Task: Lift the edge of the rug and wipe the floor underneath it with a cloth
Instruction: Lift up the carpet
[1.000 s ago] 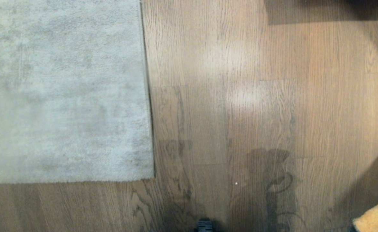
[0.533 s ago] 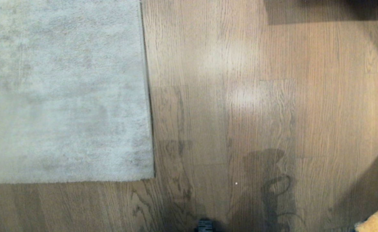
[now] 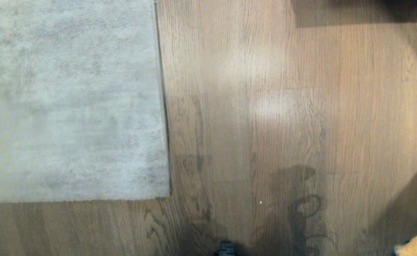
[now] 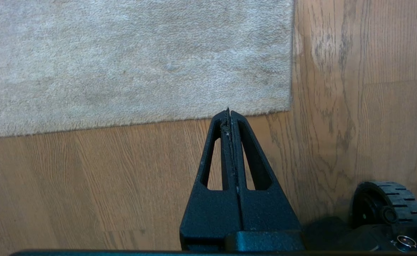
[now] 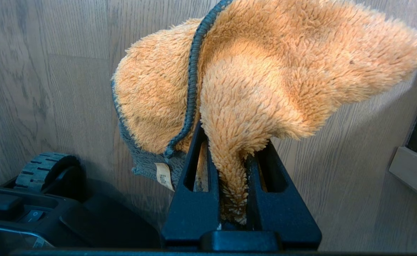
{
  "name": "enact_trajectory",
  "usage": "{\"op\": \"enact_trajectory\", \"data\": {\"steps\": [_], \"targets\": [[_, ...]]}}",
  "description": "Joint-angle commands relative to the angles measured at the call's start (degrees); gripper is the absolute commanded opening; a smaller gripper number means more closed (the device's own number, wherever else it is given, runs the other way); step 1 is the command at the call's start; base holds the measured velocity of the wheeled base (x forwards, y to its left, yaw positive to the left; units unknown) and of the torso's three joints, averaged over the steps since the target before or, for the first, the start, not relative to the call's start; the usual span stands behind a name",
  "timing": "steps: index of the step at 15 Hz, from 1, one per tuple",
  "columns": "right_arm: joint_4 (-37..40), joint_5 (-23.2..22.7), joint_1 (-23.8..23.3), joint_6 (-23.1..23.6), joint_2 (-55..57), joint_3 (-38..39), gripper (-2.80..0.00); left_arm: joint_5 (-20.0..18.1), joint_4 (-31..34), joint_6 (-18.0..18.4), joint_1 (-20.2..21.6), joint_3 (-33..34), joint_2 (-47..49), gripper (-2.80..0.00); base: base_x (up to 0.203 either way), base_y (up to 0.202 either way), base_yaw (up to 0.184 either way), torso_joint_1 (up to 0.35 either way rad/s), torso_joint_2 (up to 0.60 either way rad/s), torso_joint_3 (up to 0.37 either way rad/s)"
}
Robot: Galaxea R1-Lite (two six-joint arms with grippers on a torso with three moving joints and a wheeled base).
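While the rug edge lay flat on the floor, its corner sat off to the side of the tips of the left gripper toward three o'clock in the left wrist view, the near border running nine to three. Those jaws were pressed together, empty. The right gripper, well off toward four o'clock in the head view, pinched the cloth. Judging by that, the left arm was the nearer one for lifting.

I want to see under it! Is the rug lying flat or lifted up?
Flat. The rug lies flat on the floor; its corner shows no backing, and the left claw is shut, empty.
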State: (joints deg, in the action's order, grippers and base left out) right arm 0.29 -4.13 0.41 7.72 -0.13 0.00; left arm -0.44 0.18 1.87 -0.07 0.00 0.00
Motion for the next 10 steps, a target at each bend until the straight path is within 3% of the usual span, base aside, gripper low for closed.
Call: {"op": "enact_trajectory", "data": {"steps": [1,10], "targets": [[-0.02,-0.09,0.02,0.11,0.13,0.00,-2.80,0.00,-0.01,-0.02,-0.01,0.00,0.00,-2.80,0.000,0.000,0.000,0.000,0.00,0.000],[-0.02,-0.09,0.02,0.02,0.13,0.00,-2.80,0.00,-0.01,-0.02,-0.01,0.00,0.00,-2.80,0.000,0.000,0.000,0.000,0.00,0.000]]}}
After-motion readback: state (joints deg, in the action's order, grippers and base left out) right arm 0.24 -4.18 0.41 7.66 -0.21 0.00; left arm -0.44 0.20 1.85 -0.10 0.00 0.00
